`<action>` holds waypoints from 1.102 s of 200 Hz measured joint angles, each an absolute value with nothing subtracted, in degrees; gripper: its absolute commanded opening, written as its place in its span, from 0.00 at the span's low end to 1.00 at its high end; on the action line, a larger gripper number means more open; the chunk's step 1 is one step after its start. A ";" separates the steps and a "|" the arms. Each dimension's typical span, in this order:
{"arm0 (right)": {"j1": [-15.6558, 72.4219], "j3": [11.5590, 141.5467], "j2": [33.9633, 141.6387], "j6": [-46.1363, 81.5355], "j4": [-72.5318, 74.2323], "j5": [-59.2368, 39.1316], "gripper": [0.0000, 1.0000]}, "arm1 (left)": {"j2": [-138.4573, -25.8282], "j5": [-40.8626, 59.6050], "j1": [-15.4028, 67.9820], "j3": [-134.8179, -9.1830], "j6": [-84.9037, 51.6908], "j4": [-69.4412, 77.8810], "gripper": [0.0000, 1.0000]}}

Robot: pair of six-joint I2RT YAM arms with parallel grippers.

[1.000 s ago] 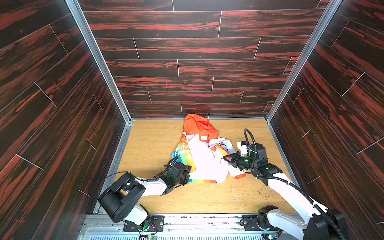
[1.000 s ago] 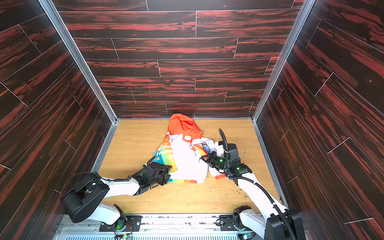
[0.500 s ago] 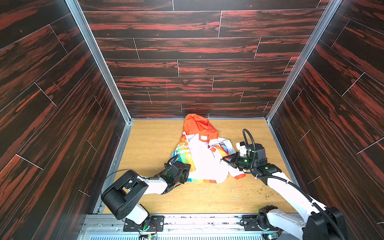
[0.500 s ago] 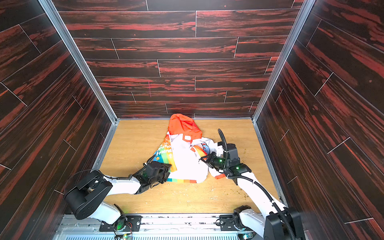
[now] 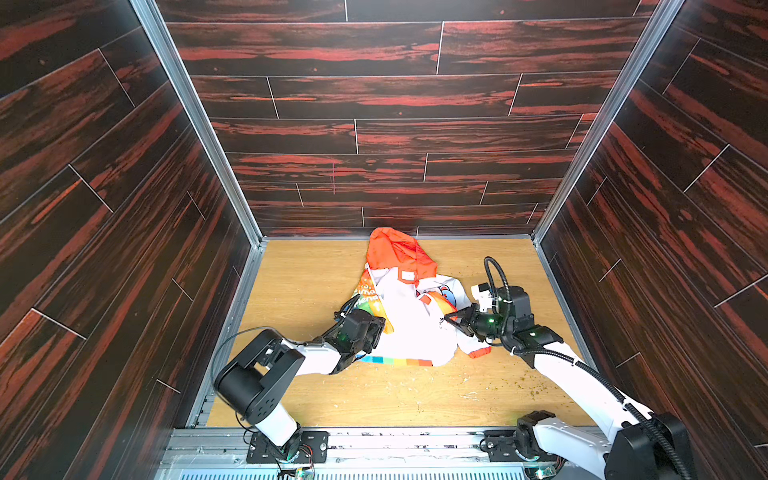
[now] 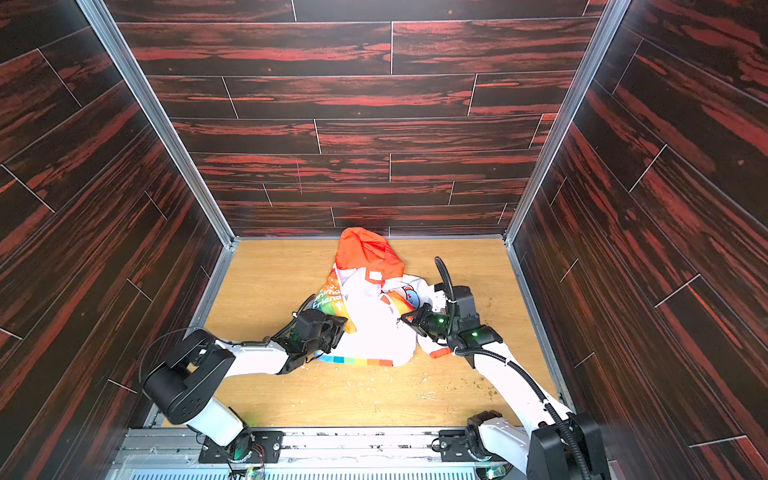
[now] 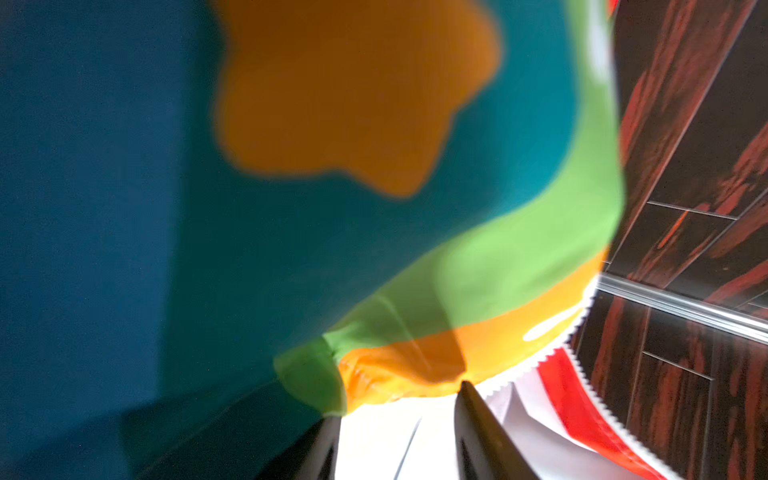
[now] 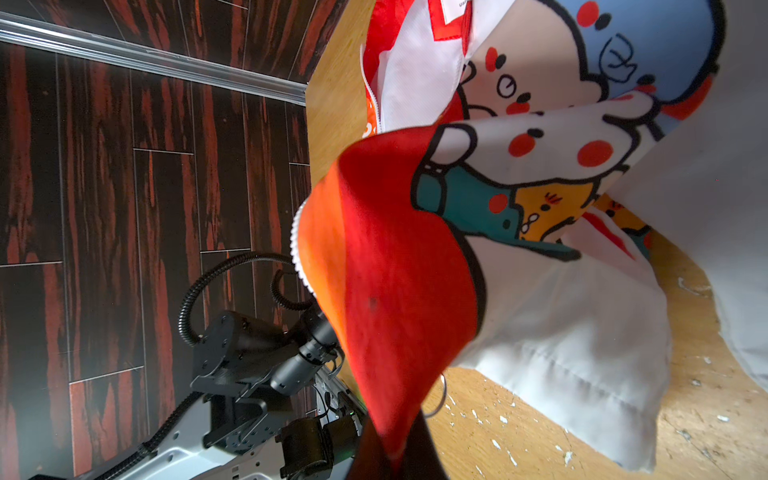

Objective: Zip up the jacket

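Left gripper (image 7: 400, 401): black fingers (image 7: 478, 432) stand partly apart, with the toothed edge of the rainbow panel (image 7: 498, 270) draped across their tips; a hold cannot be confirmed. Right gripper (image 8: 392, 453): pinched closed on a red-orange flap of the jacket (image 5: 411, 320), holding it raised. Jacket: crumpled at mid-frame on the wooden tabletop (image 5: 311, 282), between both grippers. Hazards, judged: the thin cloth may slide out of the right pinch under tension; the left fingers may close on loose panel rather than the zipper teeth (image 8: 296, 249), leaving the rows unaligned; no slider is visible. Orientation: the long axis runs up and down both top views, with the orange hood (image 5: 397, 251) toward the back wall at upper centre and the striped hem (image 5: 395, 360) toward the lower edge.
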State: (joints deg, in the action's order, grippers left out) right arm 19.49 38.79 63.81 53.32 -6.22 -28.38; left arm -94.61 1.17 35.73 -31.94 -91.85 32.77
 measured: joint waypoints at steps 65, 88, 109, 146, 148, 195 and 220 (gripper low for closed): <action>19.49 38.83 64.03 53.30 -6.26 -28.88 0.00 | -99.13 2.46 38.44 -32.51 -92.42 39.09 0.55; 19.49 38.83 64.03 53.30 -6.48 -28.91 0.00 | -100.44 2.15 38.63 -32.45 -93.43 41.01 0.51; 19.49 38.83 64.03 53.32 -6.66 -28.93 0.00 | -101.12 1.41 38.61 -31.48 -94.30 42.52 0.40; 19.49 38.85 64.03 53.32 -6.66 -28.95 0.00 | -98.98 -0.62 38.41 -28.82 -94.61 42.13 0.24; 19.49 38.85 64.03 53.32 -6.66 -28.97 0.00 | -98.67 -0.64 38.39 -28.71 -94.50 41.76 0.23; 19.49 39.05 65.69 53.76 -5.74 -29.93 0.00 | -86.85 -4.05 37.63 -27.86 -92.20 31.55 0.00; 19.49 39.05 66.57 54.00 -5.10 -30.35 0.00 | -80.79 -5.26 37.04 -27.49 -91.37 25.78 0.00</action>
